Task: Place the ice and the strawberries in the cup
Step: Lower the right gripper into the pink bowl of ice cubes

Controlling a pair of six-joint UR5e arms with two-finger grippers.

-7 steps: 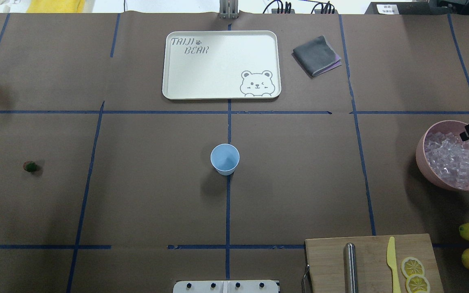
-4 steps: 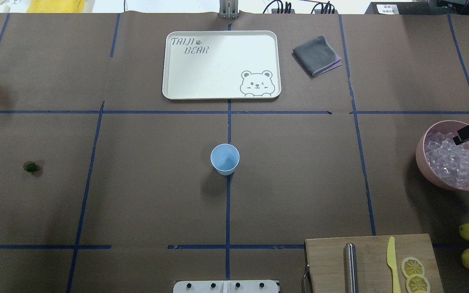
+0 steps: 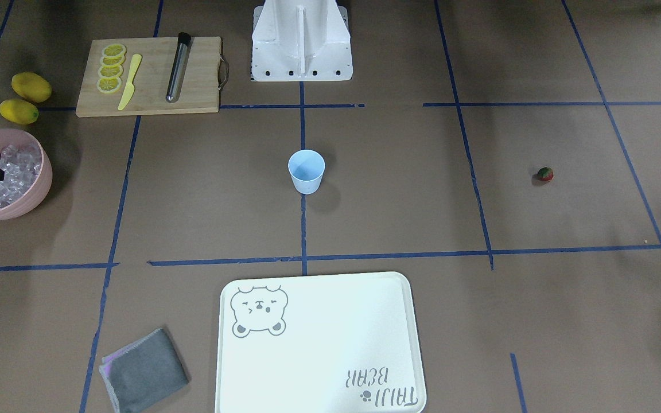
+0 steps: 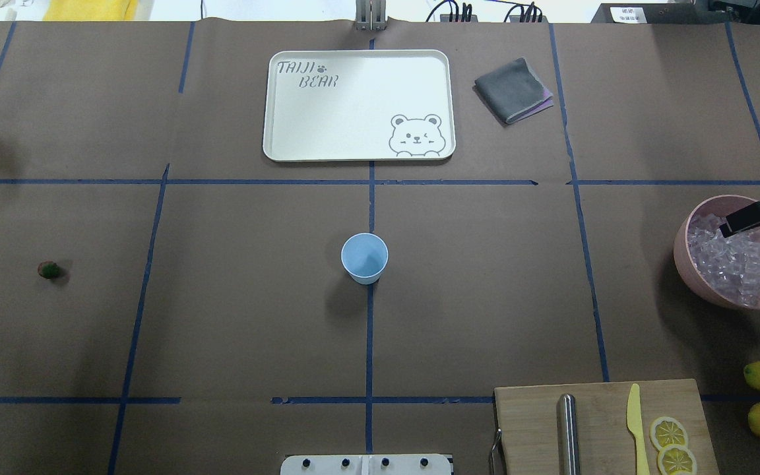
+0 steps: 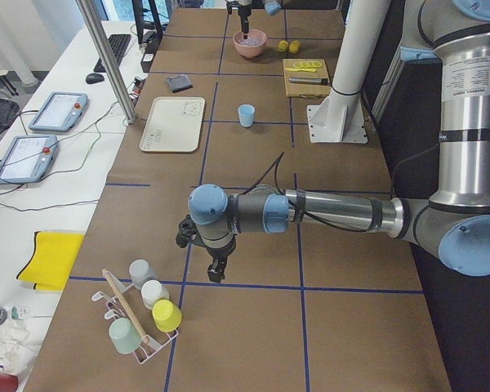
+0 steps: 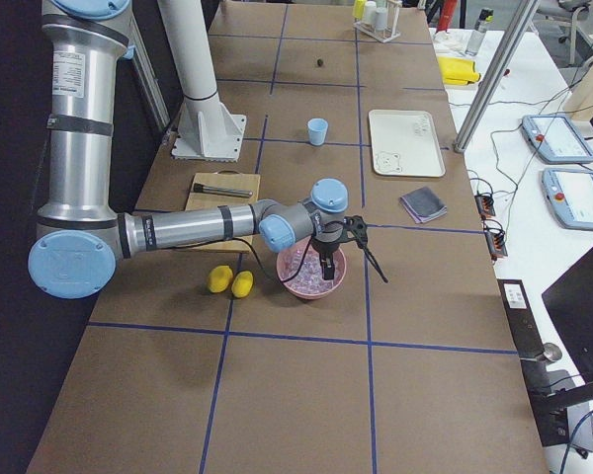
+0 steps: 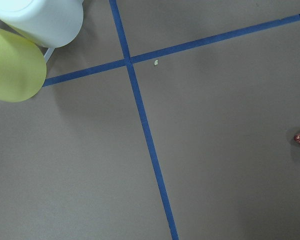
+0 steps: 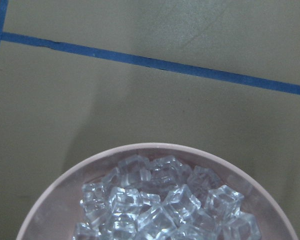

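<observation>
Now the right gripper hangs wide open and empty, one finger over the ice in the pink bowl.

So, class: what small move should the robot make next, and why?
Probably lower the right pincer into the ice to grip a cube. It hangs open over the bowl, and the cup looks empty.

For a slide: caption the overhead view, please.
Right gripper at the bowl of ice; empty cup centre, strawberry far left.
</observation>
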